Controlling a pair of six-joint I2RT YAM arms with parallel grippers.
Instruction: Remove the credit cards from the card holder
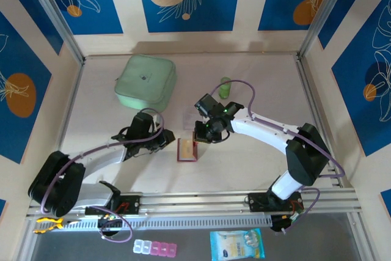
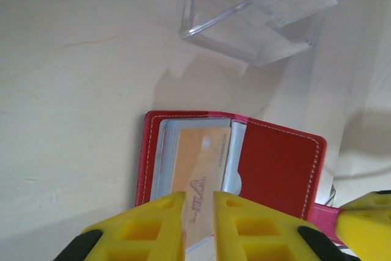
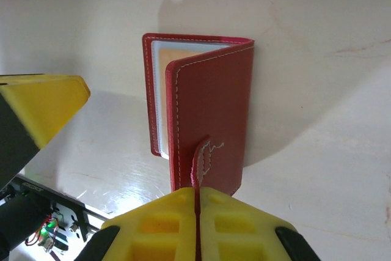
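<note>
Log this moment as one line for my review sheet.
left gripper: nearly closed over orange card, grip unclear | right gripper: shut on red tab, card holder flap lifted | status: card not yet out

My left gripper and right gripper were yellow. The card holder was red with pale stitching and greyish inside. The credit card in it was orange-tan with silvery lettering. Beyond the card holder, the pouch was pale green.
</note>
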